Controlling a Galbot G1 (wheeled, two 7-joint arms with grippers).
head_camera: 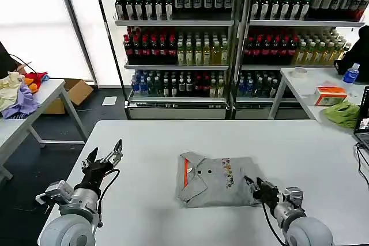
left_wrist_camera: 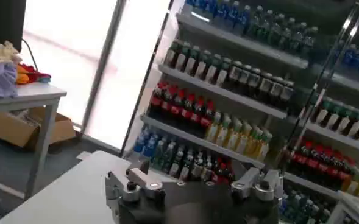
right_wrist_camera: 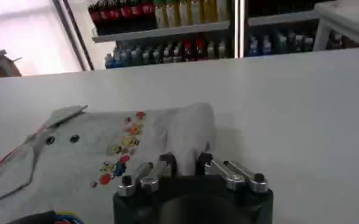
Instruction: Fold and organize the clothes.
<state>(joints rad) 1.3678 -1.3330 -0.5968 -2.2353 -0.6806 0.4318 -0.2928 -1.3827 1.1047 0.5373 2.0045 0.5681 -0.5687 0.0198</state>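
A grey short-sleeved shirt lies folded at the middle of the white table, its orange inner collar, small buttons and colourful chest print facing up. My right gripper sits at the shirt's near right corner. In the right wrist view the right gripper is shut on a raised fold of the shirt. My left gripper hovers open over the table's left side, well clear of the shirt. In the left wrist view the left gripper holds nothing.
Drink shelves line the back wall. A side table at left carries yellow, lilac and red garments, with a cardboard box behind it. At right, another table holds a lime-green cloth, an orange box and a bottle.
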